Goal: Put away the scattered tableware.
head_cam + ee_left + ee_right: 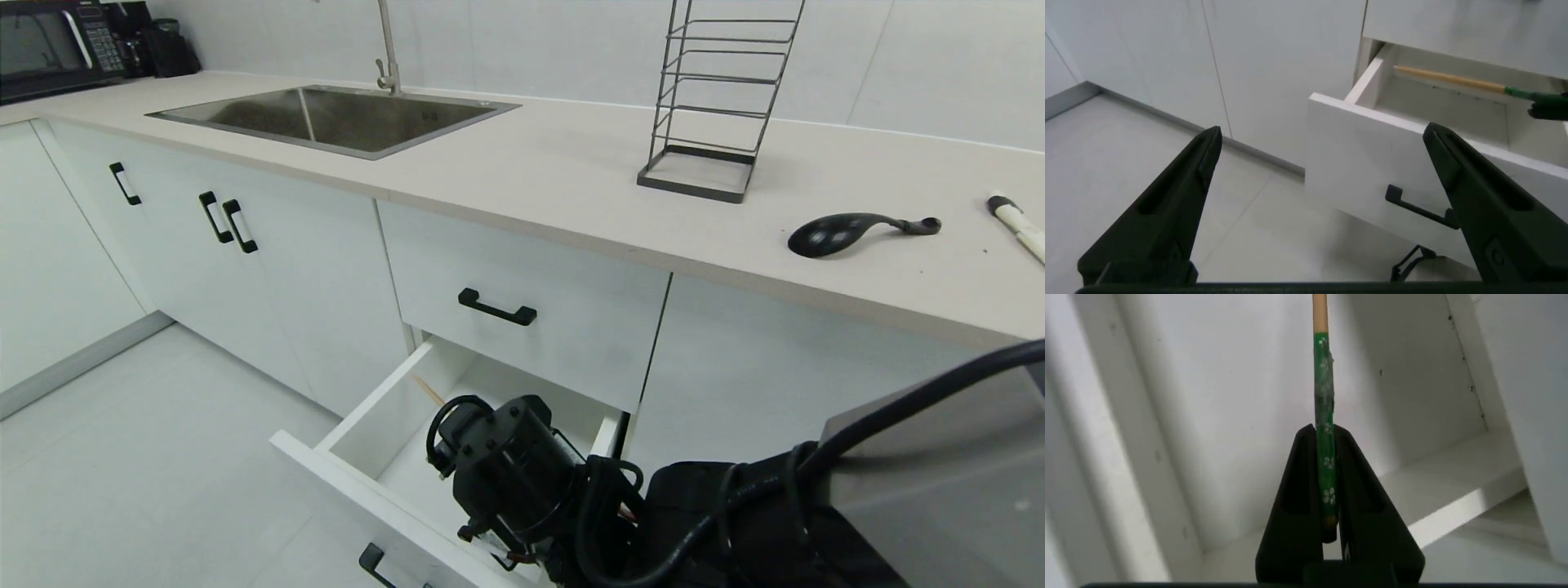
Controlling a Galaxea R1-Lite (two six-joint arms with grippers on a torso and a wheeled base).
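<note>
My right gripper [1325, 449] is shut on a wooden chopstick [1322, 367] by its green flowered end, inside the open lower drawer [371, 404]. The chopstick's bare tip [427, 389] points toward the drawer's far left corner. My right arm [506, 465] hangs over the drawer. From the left wrist view the same chopstick [1449, 79] lies across the drawer's back. My left gripper [1323, 135] is open and holds nothing, out in front of the drawer front [1372, 163], above the floor. A black ladle [849, 231] and a white-handled utensil [1019, 224] lie on the counter [531, 180] at the right.
A wire rack [714, 106] stands on the counter behind the ladle. The sink [326, 118] is at the left, a microwave [49, 45] in the far left corner. A shut upper drawer [498, 306] sits above the open one. Bare floor lies to the left.
</note>
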